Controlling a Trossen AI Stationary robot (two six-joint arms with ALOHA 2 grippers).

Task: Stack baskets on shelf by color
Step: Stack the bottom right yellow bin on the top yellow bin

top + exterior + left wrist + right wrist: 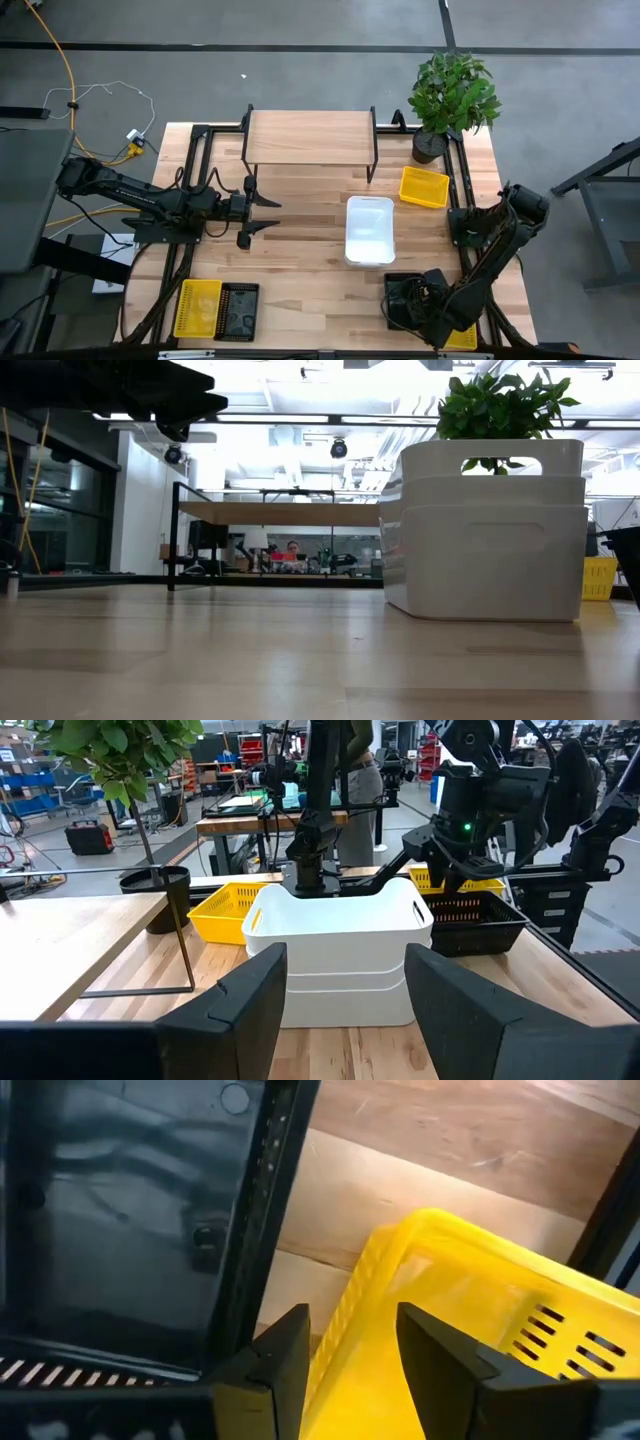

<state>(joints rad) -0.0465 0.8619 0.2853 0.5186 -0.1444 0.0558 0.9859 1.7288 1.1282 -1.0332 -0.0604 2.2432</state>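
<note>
At the near edge, the right gripper point(345, 1345) is seen low at the right corner, fingers parted around the rim of a yellow basket point(470, 1330), nothing clamped yet. A yellow bin point(197, 307) and black bin point(239, 311) are set side by side at the near left. Mid-table, the white baskets point(369, 230) are stacked, with the left gripper point(266, 214) held part open and empty well to their left. Farther back, another yellow one point(424, 186) is found beside the bare shelf point(309, 137).
</note>
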